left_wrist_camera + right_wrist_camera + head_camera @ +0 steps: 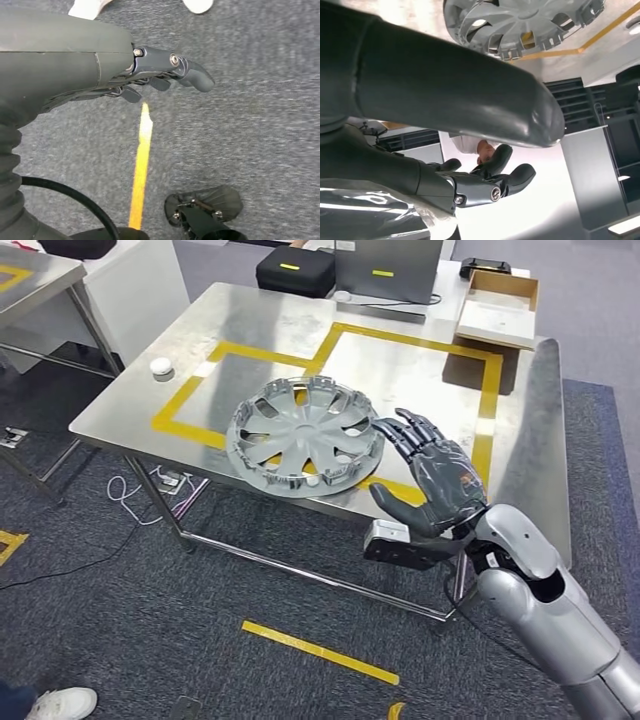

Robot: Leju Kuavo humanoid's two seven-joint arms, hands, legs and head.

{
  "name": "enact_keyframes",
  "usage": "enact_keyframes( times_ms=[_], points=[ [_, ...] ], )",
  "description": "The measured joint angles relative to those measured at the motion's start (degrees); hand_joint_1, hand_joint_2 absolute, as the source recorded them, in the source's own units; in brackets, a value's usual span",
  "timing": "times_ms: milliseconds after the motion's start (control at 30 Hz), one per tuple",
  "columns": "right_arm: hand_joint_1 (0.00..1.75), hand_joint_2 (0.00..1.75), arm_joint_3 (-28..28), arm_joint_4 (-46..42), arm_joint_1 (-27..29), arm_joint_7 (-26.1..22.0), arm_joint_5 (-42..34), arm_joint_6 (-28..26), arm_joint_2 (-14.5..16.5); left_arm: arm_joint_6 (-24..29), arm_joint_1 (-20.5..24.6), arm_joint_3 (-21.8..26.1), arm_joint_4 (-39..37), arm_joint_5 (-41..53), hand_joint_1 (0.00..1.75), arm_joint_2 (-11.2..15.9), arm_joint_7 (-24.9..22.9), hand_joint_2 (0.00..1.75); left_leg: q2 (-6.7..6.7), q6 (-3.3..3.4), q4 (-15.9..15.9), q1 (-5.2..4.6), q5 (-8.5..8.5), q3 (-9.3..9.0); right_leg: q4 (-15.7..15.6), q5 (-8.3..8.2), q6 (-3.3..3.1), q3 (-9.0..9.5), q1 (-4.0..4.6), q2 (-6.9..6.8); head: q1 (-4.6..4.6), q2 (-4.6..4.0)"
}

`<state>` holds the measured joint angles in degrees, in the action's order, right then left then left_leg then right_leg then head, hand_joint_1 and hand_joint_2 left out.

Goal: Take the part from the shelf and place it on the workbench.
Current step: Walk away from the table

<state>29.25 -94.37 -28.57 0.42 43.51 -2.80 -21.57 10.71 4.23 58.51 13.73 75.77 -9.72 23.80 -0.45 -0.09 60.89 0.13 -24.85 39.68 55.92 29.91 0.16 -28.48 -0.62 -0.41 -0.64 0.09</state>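
Evidently the placing step is at or near its end: the part [306, 437] — a grey wheel cover, spoked — lies flat on the steel workbench [249, 325], resting across the near line of the yellow tape rectangle [423, 340] and close to the bench's front edge. The right hand [430, 475] stands just beside the part's rim, fingers spread and holding nothing; whether a fingertip touches the rim cannot be told. The right wrist view shows the part [523, 22] apart from the thumb and fingers. The left hand [166, 70] hangs over the grey carpet [245, 125] beside a yellow floor stripe [141, 165], fingers loosely extended, nothing in it. A small white disc [161, 366] sits at the bench's far left. Judged remaining — draw the right arm back clear of the rim without nudging the part toward the edge.
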Motion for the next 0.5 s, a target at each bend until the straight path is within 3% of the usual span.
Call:
enact_keyframes(
  times_ms=[33,100,133,167,200,267,333,433,500],
  points=[
    [0.00,0.00,-0.1,0.0,0.0,0.0,-0.1,0.0,0.0,0.0,0.0,0.0,0.0,0.0,0.00,0.0,0.0,1.75,0.04,-0.28,3.1,0.10,-2.96,0.83,0.0,-0.59,-0.28,-0.49,-0.03,-0.09,-0.08,0.00],
    [0.00,0.00,-0.4,-0.1,0.2,0.0,-0.2,0.0,0.0,0.0,0.0,0.0,0.0,0.0,0.00,0.0,-0.1,0.87,0.06,-0.70,10.6,0.25,-7.79,2.27,0.2,-1.70,-0.44,-1.85,-0.01,-0.17,-0.12,0.00],
    [0.00,0.00,-0.5,-0.1,0.4,0.0,-0.2,0.0,0.0,0.0,0.0,0.0,0.0,0.0,0.00,0.0,-0.1,0.44,0.06,-0.84,13.0,0.32,-8.54,2.27,0.3,-2.19,-0.40,-2.61,0.00,-0.20,-0.12,0.00],
    [0.00,0.00,-0.5,-0.1,0.5,0.0,-0.2,-0.1,0.0,-0.1,0.0,0.0,0.0,0.0,0.00,0.0,-0.1,0.00,0.06,-0.90,13.5,0.38,-8.13,1.40,0.5,-2.63,-0.33,-3.39,0.00,-0.23,-0.13,0.00],
    [0.00,0.00,-0.6,-0.1,0.6,0.0,-0.2,-0.1,0.0,-0.1,0.0,0.0,0.0,0.1,0.00,0.0,-0.1,0.00,0.07,-0.87,11.8,0.43,-6.97,-0.45,0.7,-3.03,-0.21,-4.13,-0.01,-0.24,-0.14,0.00],
    [0.00,0.00,-0.7,-0.2,0.7,0.0,-0.2,-0.1,0.0,-0.1,0.1,0.0,0.0,0.2,0.00,0.0,-0.1,0.00,0.07,-0.56,4.2,0.42,-4.93,-6.03,1.3,-3.62,0.16,-5.34,0.04,-0.24,-0.15,0.00],
    [0.00,0.00,-0.9,-0.4,0.6,0.0,-0.2,-0.2,0.0,-0.1,0.2,0.0,0.0,0.3,0.00,0.0,-0.1,0.00,0.01,-0.08,-1.7,0.28,-4.73,-9.73,1.7,-4.17,0.75,-6.04,0.18,-0.28,-0.08,0.00],
    [0.00,0.00,-1.1,-0.4,0.8,0.0,-0.3,-0.2,0.0,-0.2,0.2,0.0,0.0,0.3,0.00,0.0,-0.1,0.00,0.07,1.00,-3.1,0.06,-4.14,-9.50,1.8,-4.98,1.94,-6.66,0.03,-0.25,-0.07,0.00],
    [0.00,0.00,-1.3,-0.4,1.0,0.0,-0.3,-0.3,0.0,-0.2,0.2,0.0,0.0,0.3,0.00,-0.1,-0.1,0.00,0.27,2.01,-3.4,0.15,-2.97,-8.43,3.8,-2.52,2.50,-7.92,-0.11,-0.02,0.04,0.00]
  ],
)
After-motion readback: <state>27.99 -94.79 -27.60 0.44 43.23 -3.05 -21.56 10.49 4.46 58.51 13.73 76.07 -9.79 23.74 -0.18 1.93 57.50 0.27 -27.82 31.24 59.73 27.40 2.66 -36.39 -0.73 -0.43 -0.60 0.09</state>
